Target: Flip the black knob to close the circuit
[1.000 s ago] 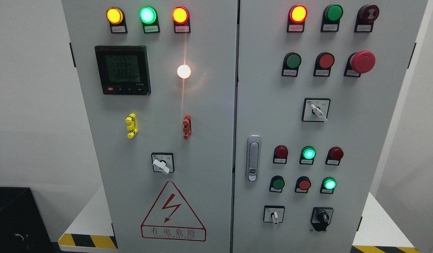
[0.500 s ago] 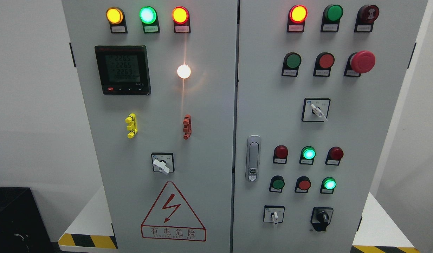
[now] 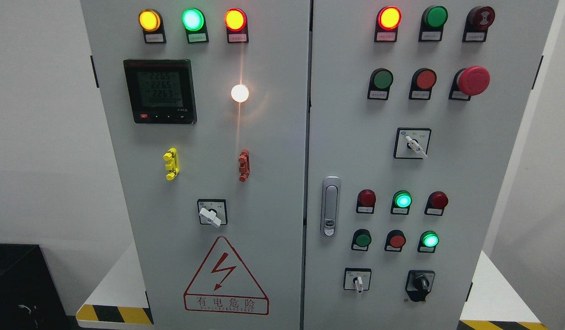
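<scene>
The black knob (image 3: 420,283) sits on a black plate at the lower right of the grey cabinet's right door (image 3: 447,174). Its handle points roughly straight down. Neither of my hands nor any arm shows in the head view.
White selector switches (image 3: 357,280) (image 3: 415,145) (image 3: 210,215), a red mushroom stop button (image 3: 473,80), lit and unlit lamps and push buttons cover the doors. A door latch (image 3: 329,206) is beside the seam. A black box (image 3: 16,284) stands lower left; striped base edges (image 3: 113,315) run below.
Only the digits on the meter display changed slightly. Nothing else has moved.
</scene>
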### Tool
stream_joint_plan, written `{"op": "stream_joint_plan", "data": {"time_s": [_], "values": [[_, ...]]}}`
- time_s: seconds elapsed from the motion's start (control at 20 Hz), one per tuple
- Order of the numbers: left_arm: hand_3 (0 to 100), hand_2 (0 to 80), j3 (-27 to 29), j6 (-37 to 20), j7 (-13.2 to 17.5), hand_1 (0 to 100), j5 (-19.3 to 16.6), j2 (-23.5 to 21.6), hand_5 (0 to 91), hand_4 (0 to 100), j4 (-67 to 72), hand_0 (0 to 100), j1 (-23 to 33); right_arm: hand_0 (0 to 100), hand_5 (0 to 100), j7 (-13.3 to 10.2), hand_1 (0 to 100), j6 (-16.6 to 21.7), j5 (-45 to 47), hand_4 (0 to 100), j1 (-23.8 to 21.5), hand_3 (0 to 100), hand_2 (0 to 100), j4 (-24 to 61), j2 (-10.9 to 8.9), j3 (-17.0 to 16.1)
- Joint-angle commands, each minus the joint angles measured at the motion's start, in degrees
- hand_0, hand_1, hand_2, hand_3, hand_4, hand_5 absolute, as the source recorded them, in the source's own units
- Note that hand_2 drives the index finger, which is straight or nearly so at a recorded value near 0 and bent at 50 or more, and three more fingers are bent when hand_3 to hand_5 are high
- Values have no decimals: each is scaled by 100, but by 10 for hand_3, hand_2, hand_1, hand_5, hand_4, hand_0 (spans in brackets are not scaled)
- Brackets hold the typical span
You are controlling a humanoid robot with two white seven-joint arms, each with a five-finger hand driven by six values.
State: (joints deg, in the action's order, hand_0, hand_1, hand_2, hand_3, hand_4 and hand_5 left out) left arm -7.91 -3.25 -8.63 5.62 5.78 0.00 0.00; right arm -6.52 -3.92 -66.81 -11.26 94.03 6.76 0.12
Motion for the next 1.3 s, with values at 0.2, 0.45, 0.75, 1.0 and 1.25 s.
{"op": "stream_joint_plan", "data": {"time_s": [0.2, 0.45, 0.75, 1.0, 1.25], "values": [[0, 0, 0, 0, 2, 556, 0, -7, 0, 0, -167, 120, 132, 0, 969, 98, 0, -258, -86, 979, 484, 1000, 980, 599, 18, -232], [0, 0, 0, 0, 2, 556, 0, 2, 0, 0, -167, 120, 132, 0, 969, 222, 0, -329, -95, 979, 783, 1000, 981, 617, 45, -337], [0, 0, 0, 0, 2, 556, 0, -7, 0, 0, -167, 120, 132, 0, 968, 248, 0, -347, -367, 976, 1248, 1000, 979, 407, 54, -556], [0, 0, 0, 0, 2, 556, 0, 2, 0, 0, -167, 120, 132, 0, 965, 257, 0, -346, -446, 976, 1477, 1000, 978, 310, 54, -741], [0, 0, 0, 0, 2, 556, 0, 2, 0, 0, -167, 120, 132, 0, 963, 257, 0, -355, -455, 976, 1662, 1000, 978, 195, 54, -856]]}}
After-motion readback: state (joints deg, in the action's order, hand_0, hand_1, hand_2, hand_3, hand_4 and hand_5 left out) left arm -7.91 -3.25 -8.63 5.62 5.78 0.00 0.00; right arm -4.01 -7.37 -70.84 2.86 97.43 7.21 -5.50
